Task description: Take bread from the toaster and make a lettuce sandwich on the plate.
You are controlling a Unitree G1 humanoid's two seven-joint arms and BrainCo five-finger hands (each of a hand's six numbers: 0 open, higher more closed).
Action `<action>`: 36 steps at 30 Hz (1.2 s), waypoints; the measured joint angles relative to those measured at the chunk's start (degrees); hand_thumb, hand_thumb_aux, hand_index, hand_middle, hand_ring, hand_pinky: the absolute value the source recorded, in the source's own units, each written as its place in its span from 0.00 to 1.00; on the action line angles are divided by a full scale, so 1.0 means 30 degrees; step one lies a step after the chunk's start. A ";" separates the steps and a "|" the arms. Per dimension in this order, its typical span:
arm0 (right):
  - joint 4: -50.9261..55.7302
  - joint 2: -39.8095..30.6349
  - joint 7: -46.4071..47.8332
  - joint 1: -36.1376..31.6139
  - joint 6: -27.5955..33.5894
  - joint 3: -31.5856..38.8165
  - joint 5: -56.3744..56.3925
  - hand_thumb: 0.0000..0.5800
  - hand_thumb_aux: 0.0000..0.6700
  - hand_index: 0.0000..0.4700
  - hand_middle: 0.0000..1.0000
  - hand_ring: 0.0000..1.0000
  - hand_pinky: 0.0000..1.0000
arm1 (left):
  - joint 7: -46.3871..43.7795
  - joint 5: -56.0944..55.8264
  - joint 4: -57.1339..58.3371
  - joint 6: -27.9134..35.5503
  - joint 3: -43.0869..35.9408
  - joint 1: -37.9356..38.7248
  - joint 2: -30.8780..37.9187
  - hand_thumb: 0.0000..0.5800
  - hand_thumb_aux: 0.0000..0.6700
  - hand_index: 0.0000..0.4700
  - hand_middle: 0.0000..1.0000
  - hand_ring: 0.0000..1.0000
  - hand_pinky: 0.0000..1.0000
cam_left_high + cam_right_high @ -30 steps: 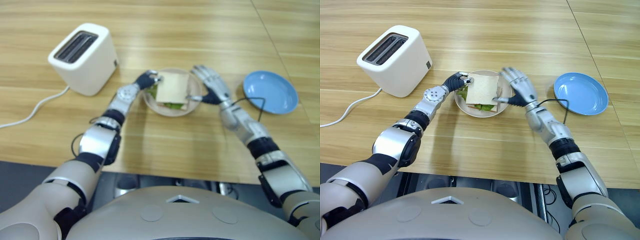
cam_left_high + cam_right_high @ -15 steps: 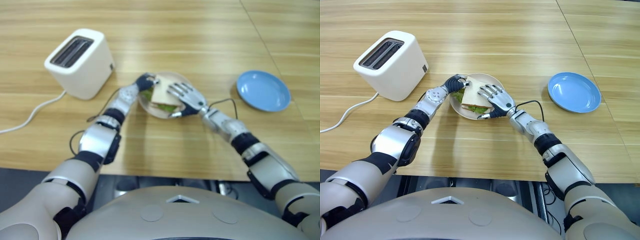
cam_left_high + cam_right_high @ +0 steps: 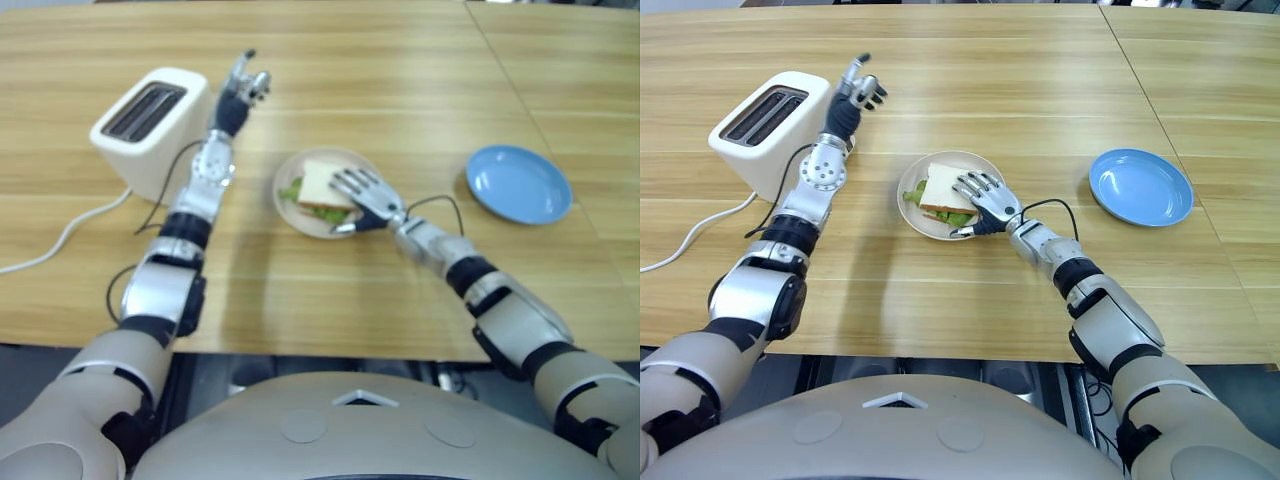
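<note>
1. The plate (image 3: 929, 229), pale and round, sits near the middle of the wooden surface (image 3: 1040, 90), with the toaster to its left and a blue plate to its right.
2. On the plate lies the sandwich. A slice of bread (image 3: 938, 189) is on top, with green lettuce (image 3: 910, 194) showing from under its left and near edges.
3. The right hand (image 3: 986, 199) lies palm down on the right part of the bread. Its fingers are spread wide and flat over the slice and grip nothing. The thumb points left along the near rim of the plate.
4. A thin black cable (image 3: 1052, 204) loops above the right wrist, just right of the plate.
5. The left hand (image 3: 851, 98) is held up, well apart from the plate. It is to the plate's far left, just beside the far right corner of the toaster. Most of its fingers are curled in, one sticks out toward the far side, and it holds nothing.
6. The toaster (image 3: 765, 140) is white and stands on the left of the surface, with two dark slots in its top.
7. A white cord (image 3: 698, 237) runs from the toaster's near side toward the left edge.
8. The blue plate (image 3: 1140, 187) lies on the right of the surface, well apart from both hands.
</note>
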 measured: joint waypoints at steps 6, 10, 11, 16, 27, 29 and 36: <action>-0.1336 -0.1610 -0.2197 0.1382 -0.1896 -0.0971 0.1523 0.00 0.00 0.00 0.00 0.00 0.00 | -0.2587 -0.1503 -0.2014 0.0702 0.0359 0.2440 0.0507 0.00 0.00 0.00 0.00 0.00 0.00; -0.5965 -0.3519 -0.3440 0.4117 -0.5084 -0.4191 0.5090 0.00 0.00 0.00 0.00 0.00 0.00 | -0.6028 -0.2710 -0.2715 0.0507 0.0078 0.3620 0.1139 1.00 1.00 0.98 1.00 1.00 1.00; -0.7787 -0.3881 -0.3221 0.4964 -0.5713 -0.5380 0.6429 0.00 0.00 0.00 0.00 0.00 0.00 | -0.6920 -0.2862 -0.3081 0.0451 -0.0167 0.4020 0.1249 1.00 1.00 0.98 1.00 1.00 1.00; -1.4249 -0.6471 0.0678 0.8909 -0.5547 -0.9390 1.0717 1.00 1.00 0.98 1.00 1.00 1.00 | -0.9500 -0.2249 -0.4952 0.0732 -0.0835 0.7049 0.3837 1.00 1.00 0.98 1.00 1.00 1.00; -1.4092 -0.6699 0.9404 1.2716 -0.2859 -0.7617 1.0204 1.00 1.00 0.98 1.00 1.00 1.00 | -1.2195 0.1234 -0.8747 0.4281 -0.2935 1.0321 0.6501 1.00 1.00 0.98 1.00 1.00 1.00; -1.3771 -0.6378 0.9689 1.2371 -0.2816 -0.7407 0.9826 1.00 1.00 0.98 1.00 1.00 1.00 | -1.2372 0.1397 -0.8749 0.4465 -0.3215 1.0226 0.6427 1.00 1.00 0.98 1.00 1.00 1.00; -1.1556 -0.4986 0.9867 0.9595 -0.2515 -0.6187 0.8267 1.00 1.00 0.98 1.00 1.00 1.00 | -1.2534 0.1796 -0.8205 0.4155 -0.4793 0.8883 0.4174 1.00 1.00 0.98 1.00 1.00 1.00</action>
